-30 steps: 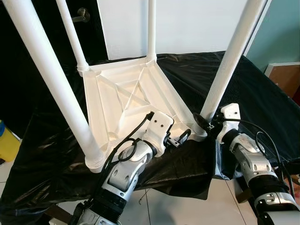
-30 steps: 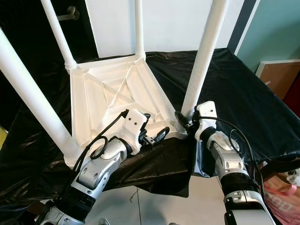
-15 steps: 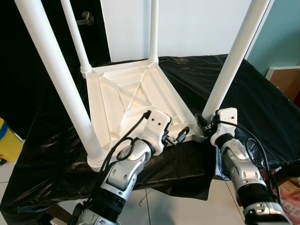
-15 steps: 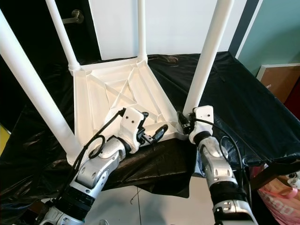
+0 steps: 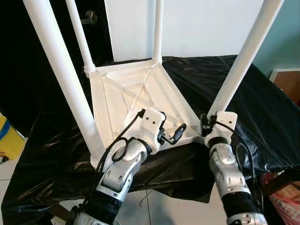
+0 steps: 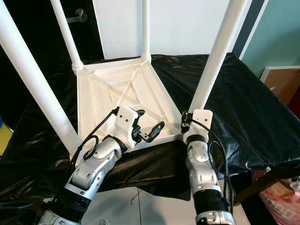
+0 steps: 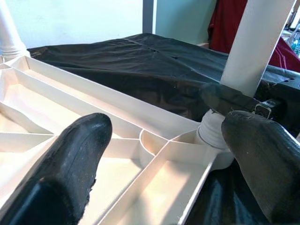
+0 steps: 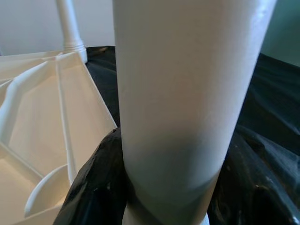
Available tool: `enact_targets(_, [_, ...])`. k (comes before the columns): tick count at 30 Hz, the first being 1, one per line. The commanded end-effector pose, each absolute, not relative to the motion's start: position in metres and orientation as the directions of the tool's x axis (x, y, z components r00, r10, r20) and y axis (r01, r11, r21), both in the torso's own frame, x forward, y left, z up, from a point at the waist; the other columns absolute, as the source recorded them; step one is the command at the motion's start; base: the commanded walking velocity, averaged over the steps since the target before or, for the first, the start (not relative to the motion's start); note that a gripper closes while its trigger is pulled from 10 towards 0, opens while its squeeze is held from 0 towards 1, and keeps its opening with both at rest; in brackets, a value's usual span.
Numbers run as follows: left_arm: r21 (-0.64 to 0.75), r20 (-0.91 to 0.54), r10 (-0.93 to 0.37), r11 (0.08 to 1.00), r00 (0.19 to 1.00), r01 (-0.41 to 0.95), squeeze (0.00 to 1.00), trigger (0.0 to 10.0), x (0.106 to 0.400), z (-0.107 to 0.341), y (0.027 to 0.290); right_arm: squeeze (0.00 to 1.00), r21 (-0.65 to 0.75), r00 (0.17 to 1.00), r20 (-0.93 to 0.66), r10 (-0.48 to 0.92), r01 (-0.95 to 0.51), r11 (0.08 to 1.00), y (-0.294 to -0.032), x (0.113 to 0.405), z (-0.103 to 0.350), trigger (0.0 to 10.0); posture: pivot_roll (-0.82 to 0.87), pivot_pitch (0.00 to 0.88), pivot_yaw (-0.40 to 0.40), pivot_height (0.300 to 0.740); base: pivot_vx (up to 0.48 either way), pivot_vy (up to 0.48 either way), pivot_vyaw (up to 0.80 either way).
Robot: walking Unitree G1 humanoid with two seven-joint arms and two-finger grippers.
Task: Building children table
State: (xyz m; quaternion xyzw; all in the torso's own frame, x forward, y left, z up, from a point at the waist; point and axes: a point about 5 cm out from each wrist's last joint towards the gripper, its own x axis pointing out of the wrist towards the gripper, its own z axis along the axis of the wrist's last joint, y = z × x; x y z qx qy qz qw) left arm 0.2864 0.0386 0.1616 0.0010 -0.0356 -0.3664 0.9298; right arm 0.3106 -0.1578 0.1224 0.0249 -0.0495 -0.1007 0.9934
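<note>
Fingers of the right gripper (image 8: 168,197) clasp the table leg (image 8: 187,93), hiding its base; left gripper (image 7: 164,154) gapes.

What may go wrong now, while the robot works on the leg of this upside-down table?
1. The white table lies at the near edge of the black-covered surface; a push might slide it off.
2. The right hand grips the near right leg at its base; twisting might tilt it.
3. The left hand, open, might snag a rib.
</note>
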Motion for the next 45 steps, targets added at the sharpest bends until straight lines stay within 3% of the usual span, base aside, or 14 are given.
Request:
enact_targets(1, [0.032,0.057,-0.728,0.685,0.683,0.728,0.0,10.0,0.284,0.161,0.034,0.0,0.066,0.971,0.022,-0.24,0.238,0.969,-0.164,0.306,0.108,10.0,-0.13,0.0,-0.028,0.74,0.0,0.0,0.0])
enact_targets(13, [0.03,0.05,-0.742,0.67,0.668,0.742,0.0,10.0,0.282,0.16,0.031,0.0,0.057,0.97,0.039,-0.241,0.239,0.969,-0.163,0.303,0.113,10.0,-0.14,0.0,-0.027,0.74,0.0,0.0,0.0])
enact_targets(14, [0.028,0.051,-0.742,0.67,0.668,0.742,0.0,10.0,0.282,0.16,0.031,0.34,0.061,0.968,0.047,-0.245,0.242,0.968,-0.164,0.303,0.114,10.0,-0.14,0.0,-0.028,0.74,0.0,0.0,0.0])
enact_targets(15, [0.028,0.051,-0.742,0.67,0.668,0.742,0.0,10.0,0.282,0.16,0.031,0.34,0.061,0.968,0.047,-0.245,0.242,0.968,-0.164,0.303,0.114,10.0,-0.14,0.0,-0.028,0.74,0.0,0.0,0.0])
enact_targets(16, [0.028,0.052,-0.743,0.669,0.668,0.742,0.0,10.0,0.282,0.161,0.031,1.0,0.069,0.969,0.049,-0.242,0.239,0.969,-0.164,0.303,0.115,10.0,-0.14,0.0,-0.028,0.74,0.0,0.0,0.0])
enact_targets(17, [0.027,0.054,-0.743,0.669,0.667,0.743,0.0,10.0,0.282,0.161,0.03,1.0,0.058,0.987,0.074,-0.145,0.141,0.988,-0.165,0.304,0.118,10.0,-0.14,0.0,-0.031,0.74,0.0,0.0,0.0])
enact_targets(18, [0.027,0.054,-0.743,0.669,0.667,0.743,0.0,10.0,0.282,0.161,0.03,1.0,0.058,0.987,0.074,-0.145,0.141,0.988,-0.165,0.304,0.118,10.0,-0.14,0.0,-0.031,0.74,0.0,0.0,0.0])
enact_targets(21, [0.027,0.054,-0.744,0.668,0.666,0.744,0.0,10.0,0.282,0.161,0.03,1.0,0.023,0.995,0.098,0.023,-0.026,0.999,-0.17,0.305,0.122,10.0,-0.14,0.0,-0.032,0.74,0.0,0.0,0.0])
enact_targets(31, [0.029,0.055,-0.741,0.672,0.67,0.74,0.0,10.0,0.283,0.162,0.031,1.0,-0.055,0.982,0.057,0.181,-0.178,0.983,-0.19,0.307,0.121,10.0,-0.13,0.0,-0.036,0.74,0.0,0.0,0.0])
enact_targets(32, [0.03,0.054,-0.741,0.672,0.67,0.74,0.0,10.0,0.283,0.162,0.031,0.02,-0.07,0.973,0.045,0.225,-0.221,0.973,-0.192,0.307,0.121,10.0,-0.13,0.0,-0.034,0.74,0.0,0.0,0.0])
enact_targets(40, [0.056,0.023,-0.765,0.644,0.644,0.763,0.0,10.0,0.282,0.158,0.027,0.0,-0.151,0.923,-0.01,0.384,-0.381,0.912,-0.196,0.317,0.12,10.0,-0.14,0.0,-0.026,0.74,0.0,0.0,0.0])
enact_targets(45, [0.096,-0.028,-0.797,0.598,0.603,0.795,0.0,10.0,0.277,0.151,0.023,0.0,-0.222,0.91,-0.036,0.413,-0.41,0.885,-0.194,0.328,0.123,10.0,-0.14,0.0,-0.025,0.74,0.0,0.0,0.0])
